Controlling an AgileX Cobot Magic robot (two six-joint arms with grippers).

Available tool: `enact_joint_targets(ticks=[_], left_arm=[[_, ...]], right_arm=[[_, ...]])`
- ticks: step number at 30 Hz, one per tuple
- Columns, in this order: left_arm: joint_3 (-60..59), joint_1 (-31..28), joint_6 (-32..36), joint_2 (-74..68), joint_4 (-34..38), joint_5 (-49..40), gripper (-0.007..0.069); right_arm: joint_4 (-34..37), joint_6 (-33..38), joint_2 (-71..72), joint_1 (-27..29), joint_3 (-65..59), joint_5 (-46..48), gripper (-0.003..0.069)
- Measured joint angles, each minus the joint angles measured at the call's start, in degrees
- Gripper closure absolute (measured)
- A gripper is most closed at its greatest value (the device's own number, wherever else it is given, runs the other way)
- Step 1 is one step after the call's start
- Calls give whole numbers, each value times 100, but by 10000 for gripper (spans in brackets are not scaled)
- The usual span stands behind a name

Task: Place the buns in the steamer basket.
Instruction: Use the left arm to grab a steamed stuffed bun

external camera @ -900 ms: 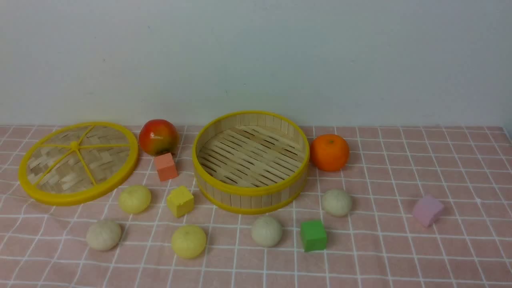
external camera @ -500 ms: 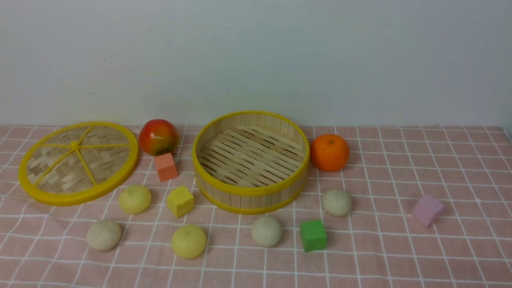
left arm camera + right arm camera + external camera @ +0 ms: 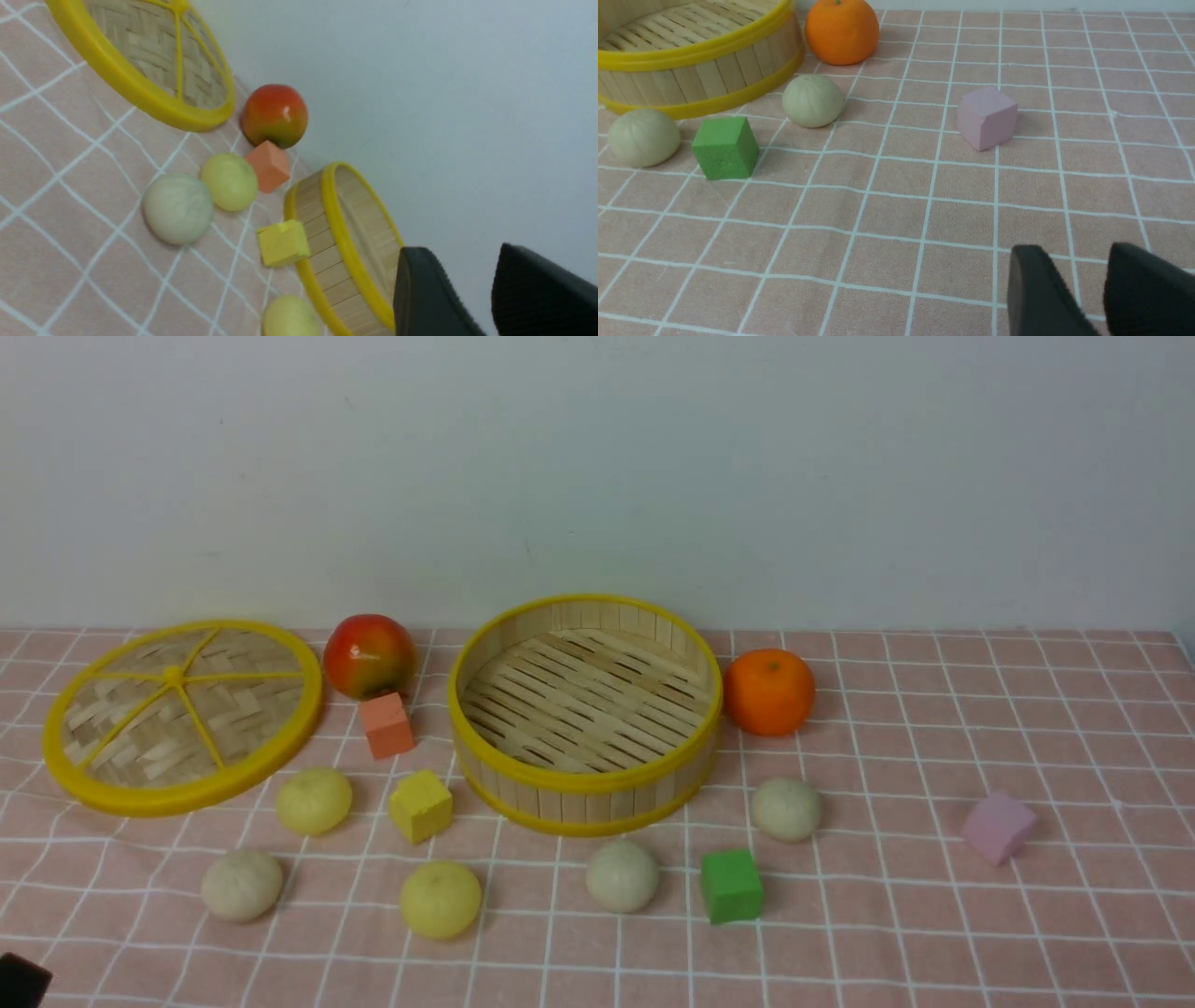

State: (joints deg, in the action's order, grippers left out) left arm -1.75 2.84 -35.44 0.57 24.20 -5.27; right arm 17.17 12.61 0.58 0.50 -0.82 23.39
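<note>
The steamer basket (image 3: 583, 782) stands empty at the back middle of the checked cloth. Two pale yellow buns (image 3: 315, 800) (image 3: 441, 899) and an off-white bun (image 3: 242, 886) lie to its front left. Two more off-white buns (image 3: 622, 875) (image 3: 786, 809) lie in front and to the front right. Only a dark corner of my left gripper (image 3: 21, 980) shows at the near left edge. In its wrist view the left gripper (image 3: 472, 266) is open and empty, away from the buns. My right gripper (image 3: 1080, 261) hangs open over bare cloth, short of the nearest bun (image 3: 813, 101).
The flat woven lid (image 3: 182, 793) lies at the back left, with an apple (image 3: 369, 655) beside it. An orange (image 3: 768, 691) sits right of the basket. Orange (image 3: 386, 725), yellow (image 3: 420, 805), green (image 3: 731, 885) and pink (image 3: 997, 826) foam blocks lie among the buns.
A dark corner of my left gripper has come into the front view at the bottom left. Nothing on the cloth has moved.
</note>
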Motion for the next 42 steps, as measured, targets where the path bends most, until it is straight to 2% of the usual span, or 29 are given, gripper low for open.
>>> enact_joint_targets(ticks=[4, 8, 11, 17, 19, 22, 25, 28, 32, 37, 42], left_arm=[[7, 0, -32, 0, 242, 7, 402], [598, 0, 200, -26, 290, -1028, 545], [1375, 0, 806, -624, 284, -1925, 638], [2934, 0, 2312, -2613, 245, -3874, 638], [3603, 0, 3091, -3670, 199, -4601, 638], [4172, 0, 3713, -4778, 175, -4791, 638], [4586, 0, 4029, -5827, 134, -4564, 638], [5004, 8, 4101, -6807, -56, -4215, 638], [5550, 350, 3986, -7699, -702, -3880, 638], [6213, 790, 3165, -8580, -1665, -4032, 638], [6936, 791, 2931, -9555, -2260, -4128, 638]], right_arm=[[0, 0, 0, 0, 0, 0, 419], [0, 0, 0, 0, 0, 0, 419], [0, 0, 0, 0, 0, 0, 419], [0, 0, 0, 0, 0, 0, 419], [0, 0, 0, 0, 0, 0, 418], [0, 0, 0, 0, 0, 0, 419], [0, 0, 0, 0, 0, 0, 419], [0, 0, 0, 0, 0, 0, 419], [0, 0, 0, 0, 0, 0, 419], [-6, 0, 0, 0, 0, 0, 419], [1, 0, 0, 0, 0, 0, 419]])
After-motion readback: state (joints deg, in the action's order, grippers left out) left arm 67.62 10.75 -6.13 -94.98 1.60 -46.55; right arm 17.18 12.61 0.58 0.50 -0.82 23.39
